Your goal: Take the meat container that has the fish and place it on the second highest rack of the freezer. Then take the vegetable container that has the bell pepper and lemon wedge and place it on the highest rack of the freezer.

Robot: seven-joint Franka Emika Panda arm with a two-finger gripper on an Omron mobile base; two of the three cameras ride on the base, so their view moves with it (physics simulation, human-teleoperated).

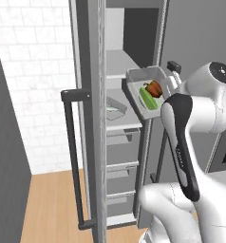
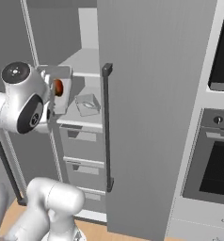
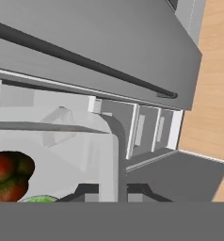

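Tray (image 1: 148, 90) with pepper (image 1: 154, 87) and wedge (image 1: 147, 98) held tilted just outside open freezer (image 1: 116, 71), clamped at its rim by closed end effector (image 1: 172, 78). Fish tray (image 1: 115, 108) already on lower shelf. Second step underway; next: level tray, slide onto top shelf.

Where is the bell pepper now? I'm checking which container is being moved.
In the left base view, the bell pepper lies beside the lemon wedge in the tilted container, in front of the open freezer.

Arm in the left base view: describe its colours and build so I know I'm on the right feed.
A glossy white arm of rounded segments, with a black band down the forearm link and a round grey-capped joint on top. The gripper mount is small and dark.
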